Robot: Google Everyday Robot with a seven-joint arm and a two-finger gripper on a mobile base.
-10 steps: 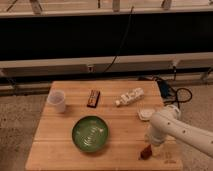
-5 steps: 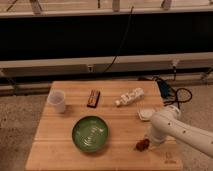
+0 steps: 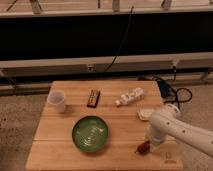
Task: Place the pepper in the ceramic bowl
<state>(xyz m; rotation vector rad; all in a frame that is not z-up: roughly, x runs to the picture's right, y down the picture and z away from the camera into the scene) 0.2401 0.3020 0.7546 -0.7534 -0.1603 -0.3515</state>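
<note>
The small dark red-brown pepper (image 3: 143, 147) is low over the wooden table (image 3: 120, 125), near its front right. My gripper (image 3: 146, 145) comes down from the white arm (image 3: 172, 127) and is shut on the pepper; the arm's end hides most of the fingers. The glossy green ceramic bowl (image 3: 90, 133) with pale streaks inside stands left of the gripper, about a bowl's width away, with nothing in it.
A white cup (image 3: 57, 101) stands at the back left. A dark brown bar (image 3: 93, 98) and a white bottle on its side (image 3: 129, 96) lie along the back. A small white dish (image 3: 146, 114) sits just behind the arm. Cables (image 3: 172, 91) lie on the floor beyond the table's back right corner.
The gripper has shut around the pepper. The arm's end and the pepper shifted slightly left and back on the table.
</note>
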